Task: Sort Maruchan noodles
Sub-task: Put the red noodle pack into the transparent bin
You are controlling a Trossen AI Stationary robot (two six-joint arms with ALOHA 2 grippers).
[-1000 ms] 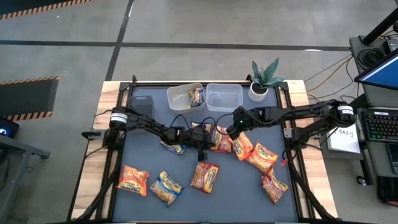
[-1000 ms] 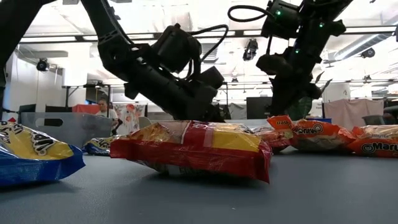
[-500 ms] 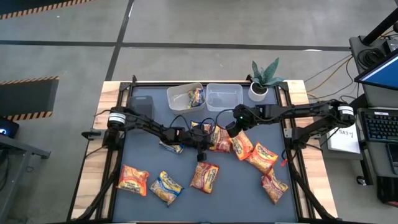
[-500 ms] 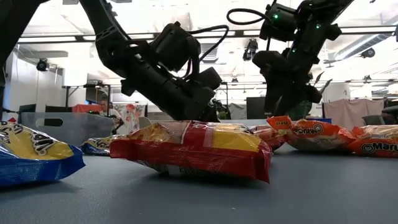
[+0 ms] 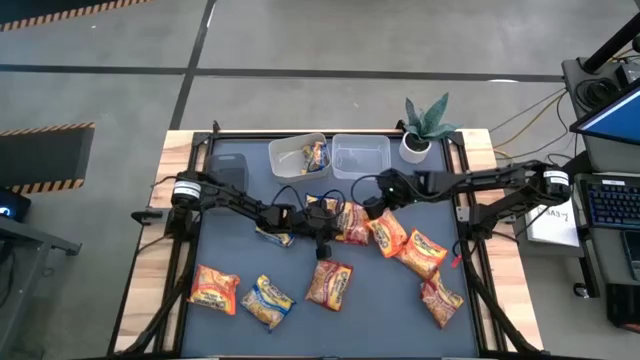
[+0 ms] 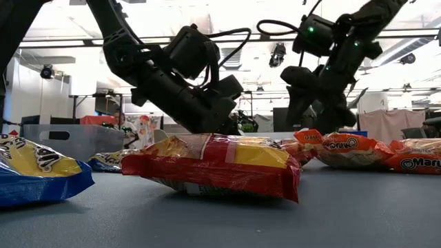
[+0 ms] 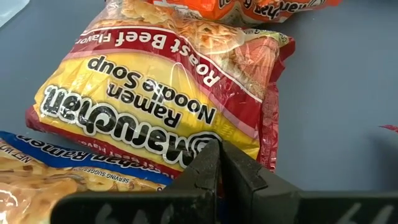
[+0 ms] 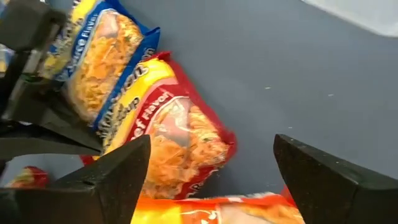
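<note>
Your right claw (image 8: 211,171) stood wide apart over the red packet (image 8: 177,140) mid-desk (image 5: 240,320), likely lined up to grab it. Your left claw (image 7: 219,163) was pressed together, empty, at that packet's edge. Other packets (image 5: 425,255) lay scattered; one sat in a tub (image 5: 290,148).

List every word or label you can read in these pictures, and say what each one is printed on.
"Maruchan Ramen Noodle Soup" and "Roast Beef Flavor": red-and-yellow packet, left wrist view.
"Serving suggestion": blue-edged packet beside it; its other print is cut off.
"Maru": orange packet at the low view's right edge, cut off.
"Sauce Flavor": blue packet, right wrist view.
Part of "Maruchan": orange packet, left wrist view.
Most other print on the packets, the tub and the sheet of paper off the table is too small or blurred.
</note>
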